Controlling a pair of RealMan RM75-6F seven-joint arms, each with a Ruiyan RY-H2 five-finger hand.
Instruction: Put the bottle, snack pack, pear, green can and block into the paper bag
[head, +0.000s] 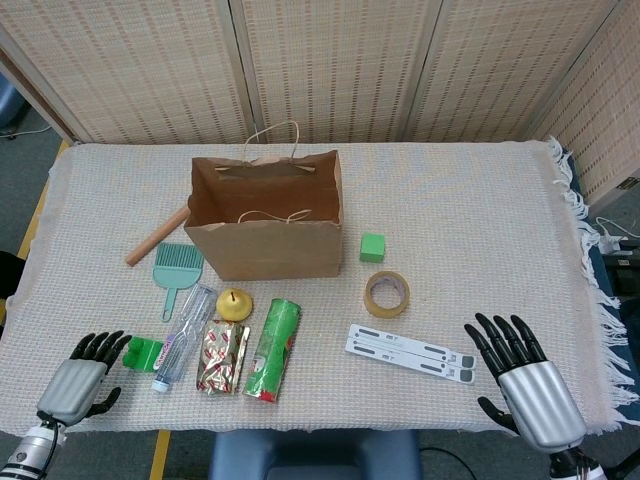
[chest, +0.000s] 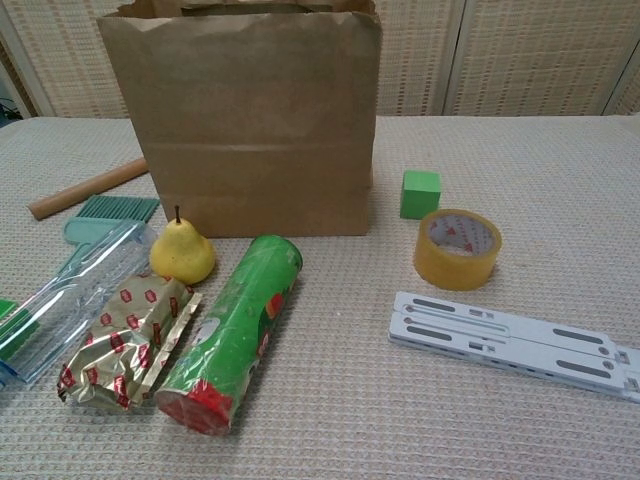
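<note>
A brown paper bag (head: 265, 226) with twisted paper handles is seen standing upright and open on a beige woven tablecloth (head: 460, 220); every other thing is placed here in relation to that bag. Just in front of the bag's left half, a small yellow pear (head: 234, 303) is set upright. In front of the pear, a crinkled gold and red foil snack pack (head: 223, 357) is laid flat; touching its left edge, a clear plastic bottle (head: 183, 337) is laid on its side. To the right of the snack pack, a green cylindrical can (head: 273, 350) with a red end is laid on its side. Beside the bag's right wall, a small green cube block (head: 372, 247) is placed, apart from the bag.

A roll of tan tape (head: 386, 293) is seen in front of the block; a flat white slotted bracket (head: 410, 353) is laid further forward. Left of the bag are a wooden rod (head: 156, 236) and a teal brush (head: 176, 270).

The left hand (head: 82, 374) is shown far forward and left of the bag, fingers loosely spread, nothing held; its fingertips are close by a green plastic piece (head: 146, 352) beside the bottle; whether it is touched cannot be told. The right hand (head: 520, 374) is shown far forward and right, fingers spread wide, nothing held.
</note>
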